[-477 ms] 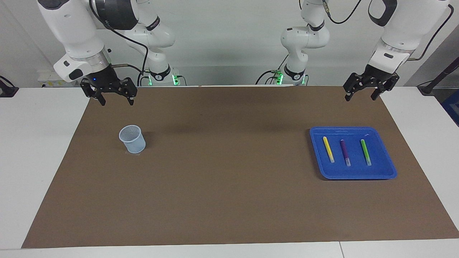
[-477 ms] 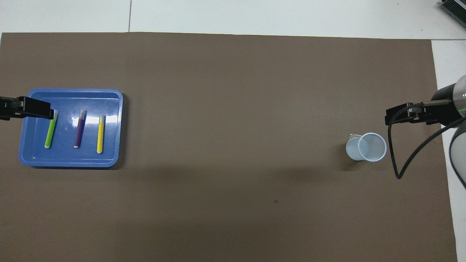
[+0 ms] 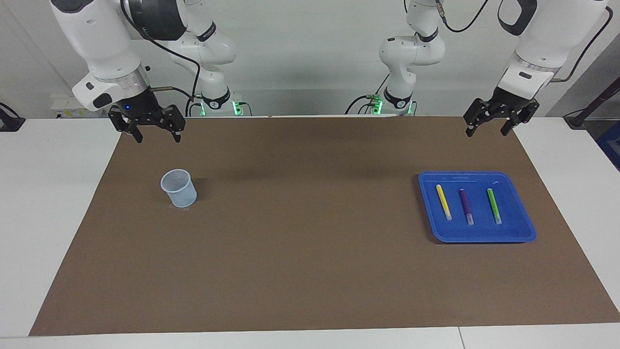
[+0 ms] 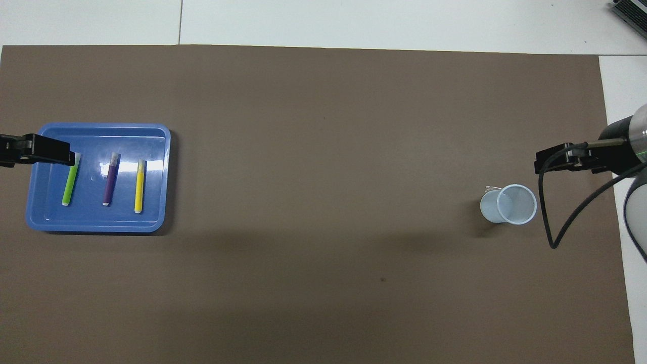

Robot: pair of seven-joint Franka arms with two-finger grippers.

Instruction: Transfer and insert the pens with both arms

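Three pens lie side by side in a blue tray (image 3: 525, 232) toward the left arm's end of the table: yellow pen (image 3: 443, 202), purple pen (image 3: 466, 207), green pen (image 3: 494, 206). From overhead the same yellow pen (image 4: 139, 186), purple pen (image 4: 109, 179) and green pen (image 4: 70, 180) show their pale ends. My left gripper (image 3: 487, 132) hangs open, high over the mat beside the tray, touching nothing. My right gripper (image 3: 159, 137) hangs open and empty over the mat beside a pale blue cup (image 3: 178, 188).
A brown mat (image 3: 300, 232) covers most of the white table. The cup (image 4: 510, 203) stands upright toward the right arm's end, its mouth open upward. A black cable (image 4: 548, 222) loops down from the right arm beside the cup.
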